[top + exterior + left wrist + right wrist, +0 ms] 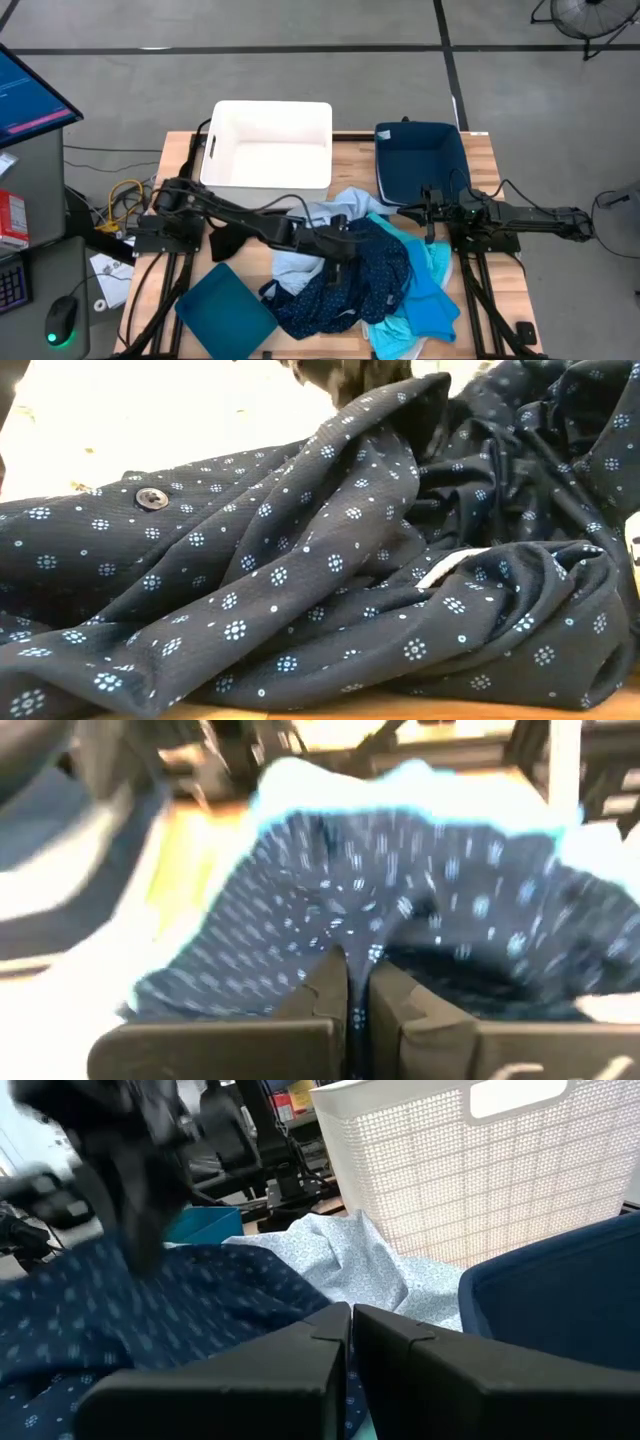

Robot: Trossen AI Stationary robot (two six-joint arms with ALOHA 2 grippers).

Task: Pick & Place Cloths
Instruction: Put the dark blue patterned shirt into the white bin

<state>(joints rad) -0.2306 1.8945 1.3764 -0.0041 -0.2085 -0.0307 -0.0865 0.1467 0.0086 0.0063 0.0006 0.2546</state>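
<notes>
On the wooden tabletop (480, 150), the cloths lie heaped in front of the white plastic bin (268, 143) and the dark blue tub (420, 160). The left claw (338, 262) reaches down into the middle of the heap, its fingers (325, 982) drawn nearly together on a fold of the navy dotted shirt (350, 280). A pale blue cloth (305, 238) lies beneath the left arm, a turquoise cloth (432, 290) just beside the shirt. The right claw (430, 200) waits near the tub's front edge, fingers (400, 1345) pressed together, empty.
</notes>
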